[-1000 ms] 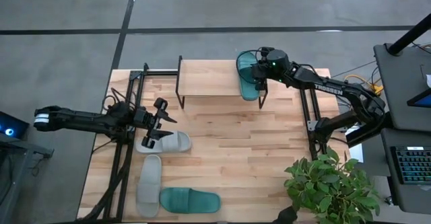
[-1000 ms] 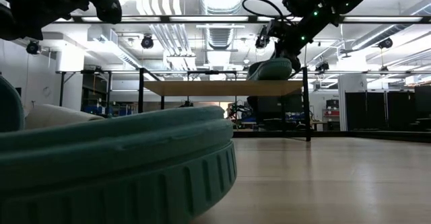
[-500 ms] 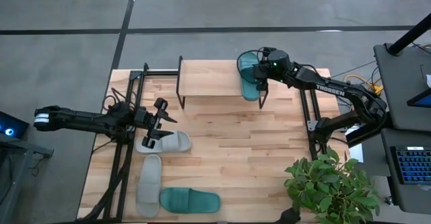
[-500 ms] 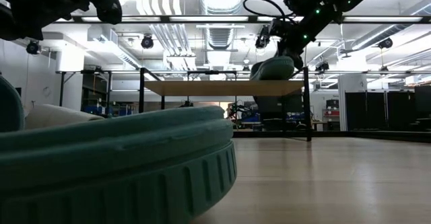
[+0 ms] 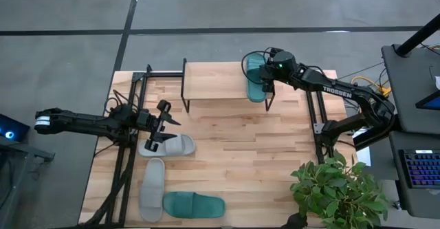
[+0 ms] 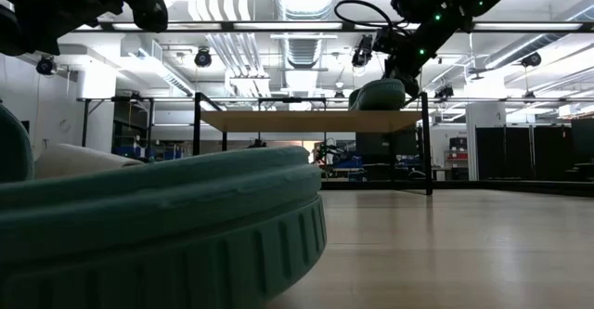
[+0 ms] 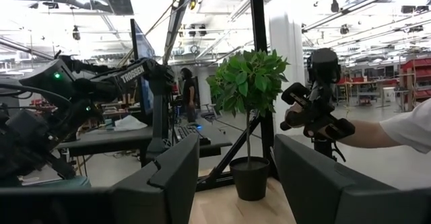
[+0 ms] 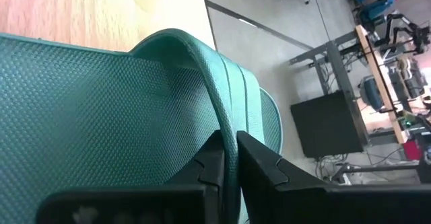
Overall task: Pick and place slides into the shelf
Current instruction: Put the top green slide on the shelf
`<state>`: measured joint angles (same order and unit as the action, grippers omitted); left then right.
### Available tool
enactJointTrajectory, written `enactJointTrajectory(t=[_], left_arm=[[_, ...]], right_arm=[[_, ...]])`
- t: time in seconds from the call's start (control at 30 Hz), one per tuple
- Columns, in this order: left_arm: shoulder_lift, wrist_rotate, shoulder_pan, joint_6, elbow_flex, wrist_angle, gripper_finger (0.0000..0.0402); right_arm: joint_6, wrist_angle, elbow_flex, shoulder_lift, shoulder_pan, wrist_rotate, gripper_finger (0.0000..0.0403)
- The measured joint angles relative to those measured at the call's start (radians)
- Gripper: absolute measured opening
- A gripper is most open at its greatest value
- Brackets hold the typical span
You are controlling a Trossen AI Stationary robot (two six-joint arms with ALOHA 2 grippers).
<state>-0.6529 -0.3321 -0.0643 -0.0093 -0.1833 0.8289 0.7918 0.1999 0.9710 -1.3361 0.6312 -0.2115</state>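
Observation:
One teal slide (image 5: 254,78) lies lengthwise on the right end of the shelf's wood top (image 5: 216,81), its far end reaching past the plank's far edge. In the low view the slide (image 6: 376,95) sits at the plank (image 6: 306,121). My right gripper (image 5: 268,74) is starting to open on it. My left gripper (image 5: 165,126) is open and empty above a grey slide (image 5: 170,145) lying flat on the table. The second grey slide (image 5: 152,188) and the second teal slide (image 5: 194,204) lie near the table's near-left corner. My right gripper has the teal slide's ribbed strap by its edge (image 8: 227,126) between its two fingers (image 8: 210,165). It comes at the slide from the table's right side, slanting down. The slide's sole appears to rest on the shelf top; I cannot tell whether it is fully set down.
A potted plant (image 5: 340,191) stands at the table's near-right corner. Black frame posts (image 5: 127,153) run along the left side and others (image 5: 317,115) along the right. A person's arm (image 7: 377,133) with a hand-held device shows beyond the table in the left wrist view.
My right gripper has carried the teal slide a little toward the shelf's right end, and is now starting to open at the strap.

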Motion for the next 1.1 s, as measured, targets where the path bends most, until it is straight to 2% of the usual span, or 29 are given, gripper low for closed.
enactJointTrajectory(t=[0.4, 0.77, 0.9, 1.1], left_arm=[[0.001, 0.000, 0.000, 0.000, 0.000, 0.000, 0.0178], [0.001, 0.000, 0.000, 0.000, 0.000, 0.000, 0.0178], [0.001, 0.000, 0.000, 0.000, 0.000, 0.000, 0.0178], [0.002, 0.000, 0.000, 0.000, 0.000, 0.000, 0.0178]], right_arm=[[-0.059, 0.024, 0.012, 0.000, -0.001, 0.001, 0.0083], [-0.148, 0.221, 0.123, 0.001, -0.007, 0.007, 0.0141], [-0.204, 0.291, 0.173, 0.001, -0.009, 0.016, 0.0150], [-0.280, 0.413, 0.256, 0.002, -0.042, 0.091, 0.0145]])
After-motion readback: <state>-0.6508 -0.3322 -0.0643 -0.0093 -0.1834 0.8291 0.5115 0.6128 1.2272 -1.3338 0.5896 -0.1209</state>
